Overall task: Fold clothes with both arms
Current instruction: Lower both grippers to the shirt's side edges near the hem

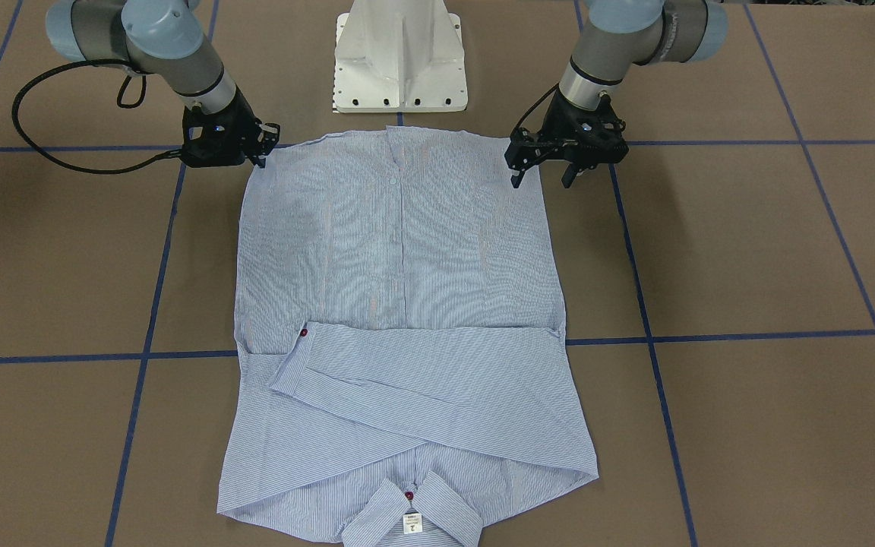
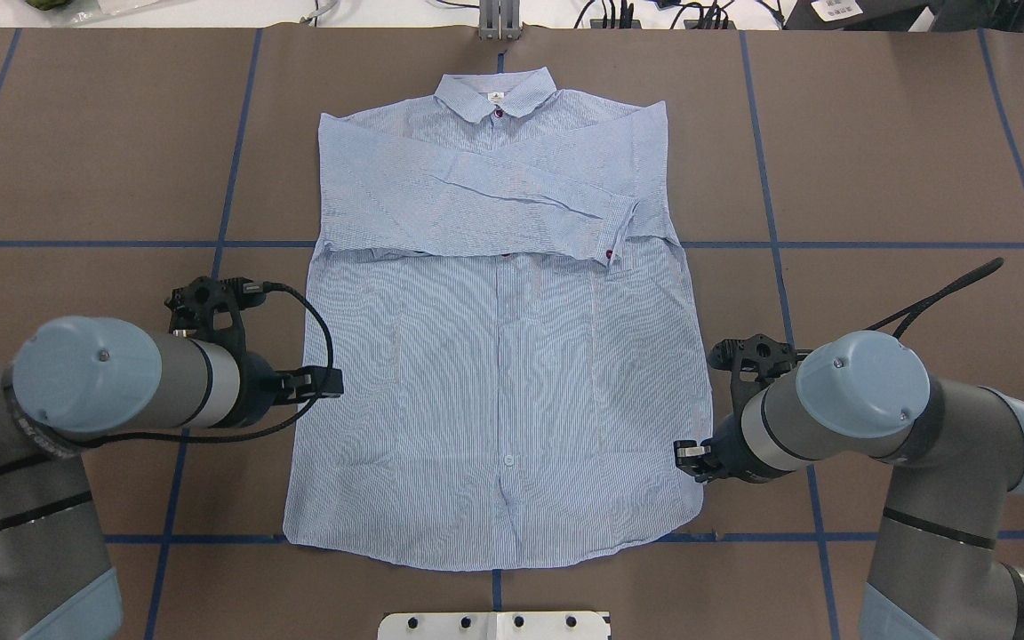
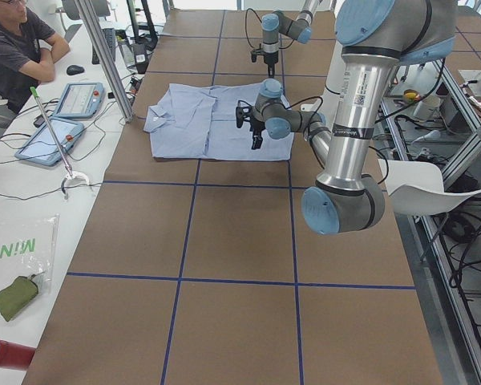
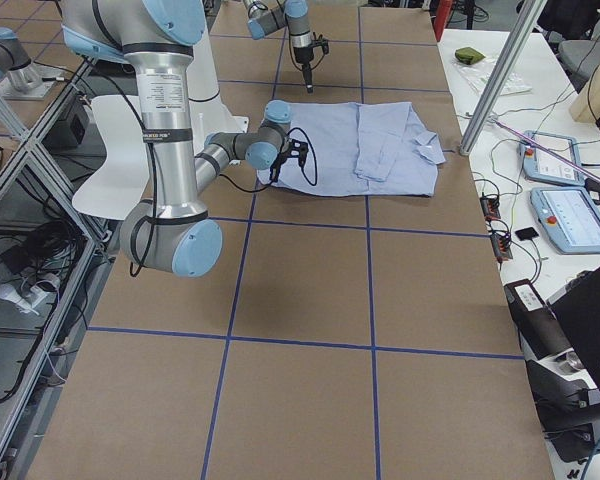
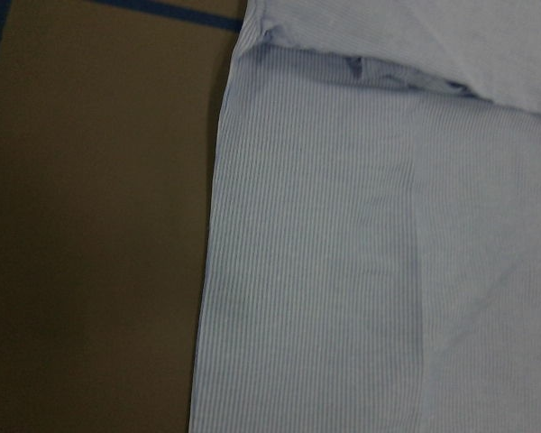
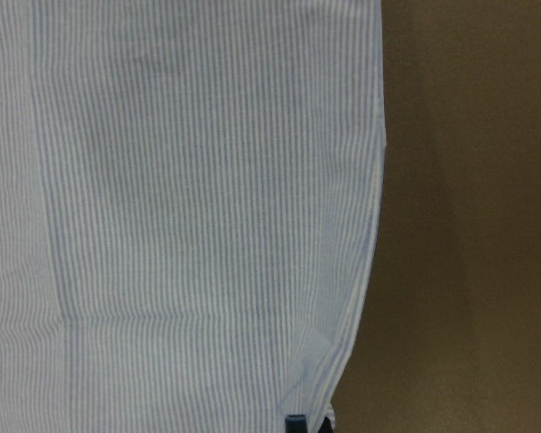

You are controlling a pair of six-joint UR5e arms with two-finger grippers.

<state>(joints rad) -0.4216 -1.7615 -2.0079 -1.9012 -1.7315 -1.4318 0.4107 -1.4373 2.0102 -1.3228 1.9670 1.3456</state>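
On table (image 1: 749, 251): one shirt (image 1: 399, 258); left gripper (image 1: 542, 179) fingers apart; right gripper (image 1: 263, 152) closed.

Overhead camera looks forward and down from behind the robot; the front camera faces it across the table (image 1: 749, 251). Side cameras look along the table from either end. Wrist cameras look down, close, on side edges of the shirt (image 2: 494, 391), which all six views share.
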